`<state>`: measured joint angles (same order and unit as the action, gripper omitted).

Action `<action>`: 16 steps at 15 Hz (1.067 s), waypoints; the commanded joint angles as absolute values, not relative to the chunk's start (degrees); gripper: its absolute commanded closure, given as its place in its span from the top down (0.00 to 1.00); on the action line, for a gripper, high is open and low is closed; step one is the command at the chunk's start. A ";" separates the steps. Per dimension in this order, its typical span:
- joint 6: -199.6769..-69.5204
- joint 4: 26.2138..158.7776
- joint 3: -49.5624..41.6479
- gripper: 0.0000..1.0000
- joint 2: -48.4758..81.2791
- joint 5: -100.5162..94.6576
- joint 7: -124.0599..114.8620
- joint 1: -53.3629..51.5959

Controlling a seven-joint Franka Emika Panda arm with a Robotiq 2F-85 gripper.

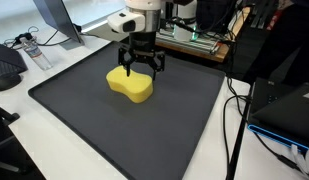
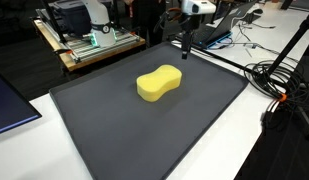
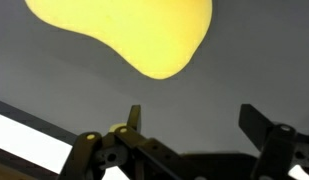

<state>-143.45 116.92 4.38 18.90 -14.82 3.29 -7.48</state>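
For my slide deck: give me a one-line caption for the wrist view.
Open gripper over a dark mat, with a yellow sponge lying just beyond its fingertips, untouched.

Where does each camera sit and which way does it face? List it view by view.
An exterior view: raised beyond a corner of the black mat, facing the yellow sponge; the end effector and wrist show.
An exterior view: raised off another side, facing the yellow sponge; the end effector shows small behind it.
Wrist view: on the wrist, looking down at the black mat and yellow sponge; both open fingers show.
Shared: all three see the yellow sponge on the black mat.
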 commanded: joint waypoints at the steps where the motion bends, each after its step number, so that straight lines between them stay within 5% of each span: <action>1: -152.10 125.11 3.31 1.00 17.33 -14.43 2.04 -6.61; 16: -159.82 126.67 2.47 1.00 20.57 -12.74 8.42 -3.34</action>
<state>-154.37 125.85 1.30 19.59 -14.67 4.05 -5.96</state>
